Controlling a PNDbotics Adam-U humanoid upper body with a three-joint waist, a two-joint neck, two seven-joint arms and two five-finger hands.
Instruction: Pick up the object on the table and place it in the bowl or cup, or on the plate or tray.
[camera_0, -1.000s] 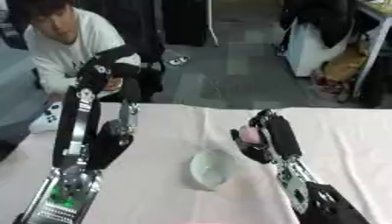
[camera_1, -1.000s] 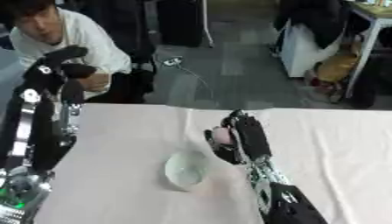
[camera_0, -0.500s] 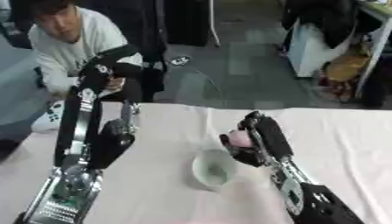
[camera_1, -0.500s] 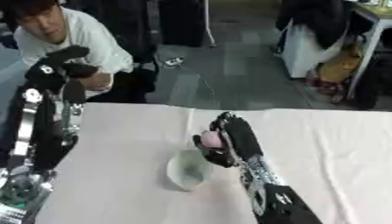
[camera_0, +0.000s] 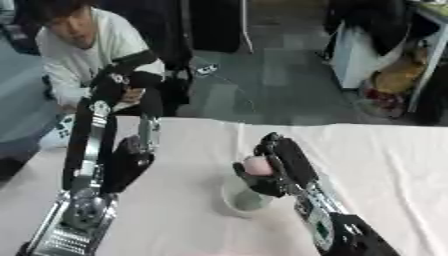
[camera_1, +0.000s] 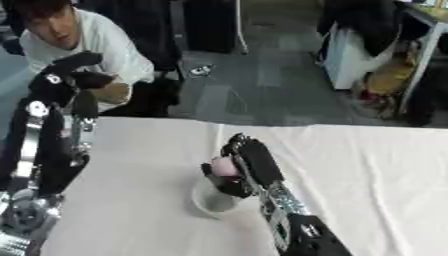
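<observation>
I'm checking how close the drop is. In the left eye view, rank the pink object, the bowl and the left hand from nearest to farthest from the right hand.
1. Pink object: held in the right hand's fingers.
2. Bowl: just below the right hand, slightly left.
3. Left hand: raised, far to the left.

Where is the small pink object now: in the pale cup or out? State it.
Out. The small pink object sits in the curled right hand, above the pale cup.
</observation>
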